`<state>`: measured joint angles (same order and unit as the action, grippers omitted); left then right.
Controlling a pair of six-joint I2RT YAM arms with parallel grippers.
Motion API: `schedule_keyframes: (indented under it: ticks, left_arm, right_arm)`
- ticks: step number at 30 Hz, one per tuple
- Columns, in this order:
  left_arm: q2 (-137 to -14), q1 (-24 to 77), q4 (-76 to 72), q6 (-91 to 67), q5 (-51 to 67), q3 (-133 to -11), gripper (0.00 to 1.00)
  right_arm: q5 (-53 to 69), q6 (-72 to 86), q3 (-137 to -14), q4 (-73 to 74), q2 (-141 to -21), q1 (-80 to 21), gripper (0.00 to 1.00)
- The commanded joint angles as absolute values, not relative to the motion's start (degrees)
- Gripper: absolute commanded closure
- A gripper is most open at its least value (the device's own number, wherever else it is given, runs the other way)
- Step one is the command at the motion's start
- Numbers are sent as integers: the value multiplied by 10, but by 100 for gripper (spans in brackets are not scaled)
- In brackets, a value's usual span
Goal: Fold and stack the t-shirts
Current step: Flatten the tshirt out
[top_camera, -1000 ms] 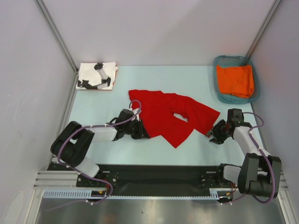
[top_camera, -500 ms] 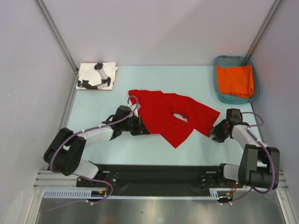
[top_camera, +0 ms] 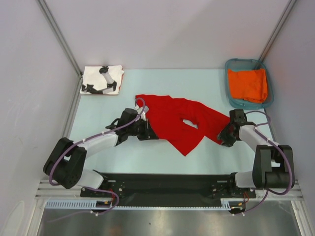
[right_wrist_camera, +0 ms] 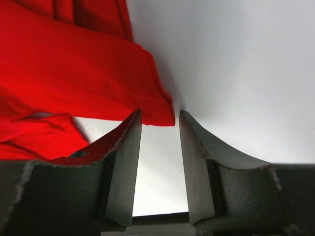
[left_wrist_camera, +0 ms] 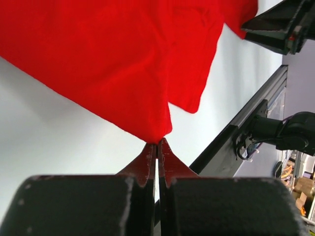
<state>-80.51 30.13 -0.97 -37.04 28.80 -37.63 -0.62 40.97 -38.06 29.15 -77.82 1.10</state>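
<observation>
We count one table, two tees, one basket and two grippers. The red tee lies spread between the grippers, with one hem corner at the left gripper and a sleeve corner just ahead of the right gripper. The basket, well beyond the right gripper, holds one orange cloth. The white tee sits folded far beyond the left gripper, apart from the red one. Only the left wrist view shows the left gripper clenched on the red corner; from above, the arm hides that pinch. Only the right wrist view shows the right gripper released, jaws apart, with the sleeve corner at the gap between its tips. The white tee's black print is too small to make out.
</observation>
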Motion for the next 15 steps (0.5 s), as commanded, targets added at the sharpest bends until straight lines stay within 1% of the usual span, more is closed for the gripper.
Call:
schedule_keyframes:
  ticks: [1, 3, 5, 8, 11, 12, 13, 14, 15]
  left_arm:
    - [-780, 297, -5, -352, 301, -408, 100]
    - [-775, 297, -4, -352, 305, -410, 100]
    - [-771, 297, -4, -350, 304, -413, 99]
    - [-758, 297, 15, -345, 301, -419, 100]
    - [-748, 296, 25, -340, 294, -430, 99]
    - [-737, 295, 43, -323, 286, -458, 100]
    - [-737, 295, 52, -323, 280, -459, 100]
    - [-732, 294, 61, -316, 276, -485, 100]
    - [-728, 291, 69, -297, 270, -502, 100]
  right_arm:
    - [-63, 415, -381, 316, -812, 4, 58]
    - [-70, 414, -386, 315, -823, 2, 60]
    - [-76, 414, -390, 316, -839, -9, 64]
    - [-70, 410, -394, 304, -854, -19, 75]
    - [-67, 406, -405, 294, -862, -27, 93]
    - [-56, 403, -436, 310, -861, -37, 100]
    - [-56, 403, -437, 310, -858, -37, 100]
    - [-51, 403, -451, 320, -849, -40, 100]
    - [-47, 404, -480, 348, -837, -49, 100]
